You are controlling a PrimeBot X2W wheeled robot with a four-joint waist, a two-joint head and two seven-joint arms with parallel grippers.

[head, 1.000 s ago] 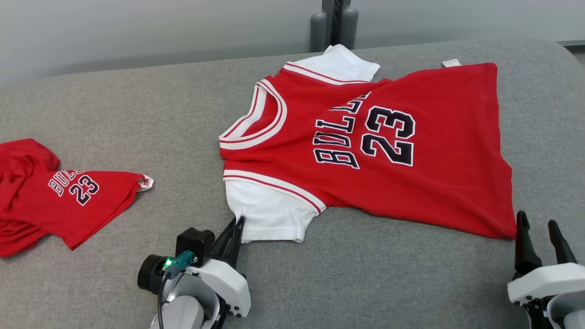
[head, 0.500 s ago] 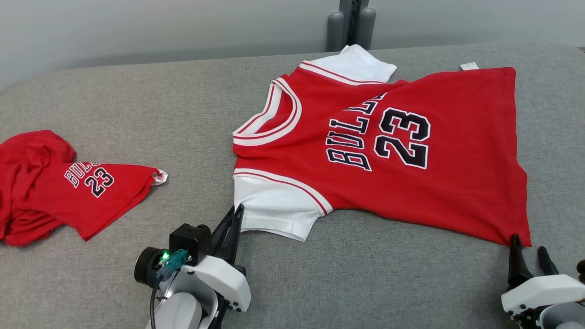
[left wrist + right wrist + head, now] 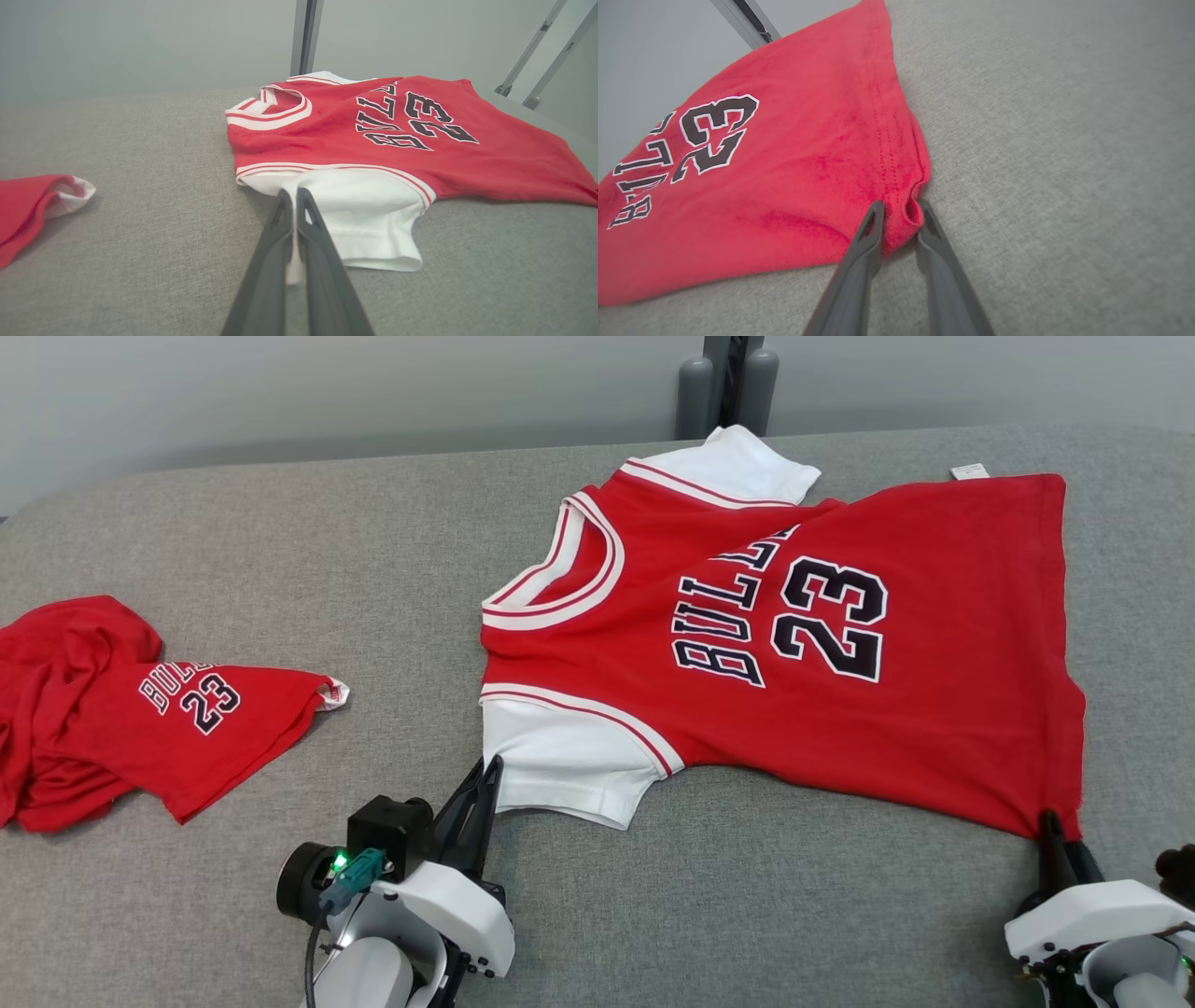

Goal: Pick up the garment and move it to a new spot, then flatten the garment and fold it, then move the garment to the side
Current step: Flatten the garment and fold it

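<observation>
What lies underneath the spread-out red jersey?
The grey padded surface shows all around the jersey, so it rests on that. Anything else beneath the cloth is covered.

Head camera looked down across the jersey; both wrist cameras sat low, close, sharing its edges.

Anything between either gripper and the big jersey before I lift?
Nothing visible. The left gripper is shut on the white sleeve of the jersey; the right gripper has its fingers either side of the red hem corner.
</observation>
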